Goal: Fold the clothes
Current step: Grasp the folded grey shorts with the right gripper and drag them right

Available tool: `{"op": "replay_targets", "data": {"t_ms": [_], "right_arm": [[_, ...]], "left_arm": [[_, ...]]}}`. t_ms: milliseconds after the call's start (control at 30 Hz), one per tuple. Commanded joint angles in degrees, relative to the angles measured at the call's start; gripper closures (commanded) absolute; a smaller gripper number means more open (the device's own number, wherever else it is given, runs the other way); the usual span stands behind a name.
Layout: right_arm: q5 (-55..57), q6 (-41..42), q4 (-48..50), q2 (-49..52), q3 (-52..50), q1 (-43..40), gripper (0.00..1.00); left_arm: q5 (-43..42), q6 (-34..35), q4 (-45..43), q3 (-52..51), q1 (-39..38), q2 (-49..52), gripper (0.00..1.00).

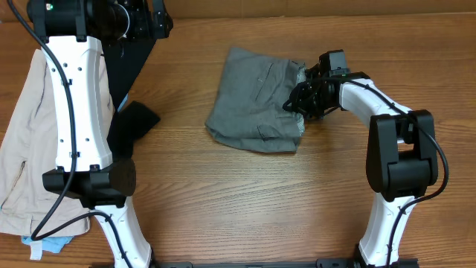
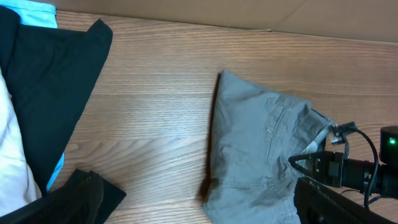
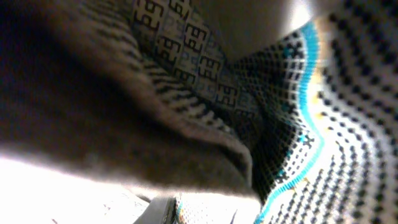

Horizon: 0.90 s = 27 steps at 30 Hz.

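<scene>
Shorts lie at upper centre, already folded into a compact packet; right gripper is at their right edge, fingers buried in cloth, opening impossible to tell; perhaps one fold remains

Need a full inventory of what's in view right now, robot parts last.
grey shorts: 1, mid-grey, upper middle of table
beige shorts: 1, beige, left edge
black garment: 1, black, top left, beside left arm
blue cloth: 1, light blue, peeking out at beige shorts' bottom edge
table: 1, brown wood
left arm: 1, white, over left side
right claw: 1, black, at grey shorts' right edge; cloth hides the jaws
</scene>
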<state>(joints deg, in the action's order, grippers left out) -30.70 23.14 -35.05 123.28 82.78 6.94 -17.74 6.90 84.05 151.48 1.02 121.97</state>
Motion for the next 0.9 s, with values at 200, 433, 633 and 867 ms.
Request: {"op": "replay_targets", "data": {"t_ms": [200,433,633,867], "right_arm": [[-2.4,5.8,0.9,-1.0,1.3,-4.8,0.96],[-1.1,11.8,0.9,-4.1,1.3,-14.7,0.96],[3.0,18.4,1.0,-4.3,1.3,-25.6,0.96],[10.5,29.0,7.0,-4.3,1.3,-37.2,0.96]], "left_arm": [[0.4,-1.1,-0.1,-0.3,0.0,0.7,0.00],[0.4,-1.1,-0.1,-0.3,0.0,0.7,0.00],[0.4,-1.1,0.0,-0.3,0.0,0.7,0.00],[0.4,-1.1,-0.1,-0.3,0.0,0.7,0.00]]}}
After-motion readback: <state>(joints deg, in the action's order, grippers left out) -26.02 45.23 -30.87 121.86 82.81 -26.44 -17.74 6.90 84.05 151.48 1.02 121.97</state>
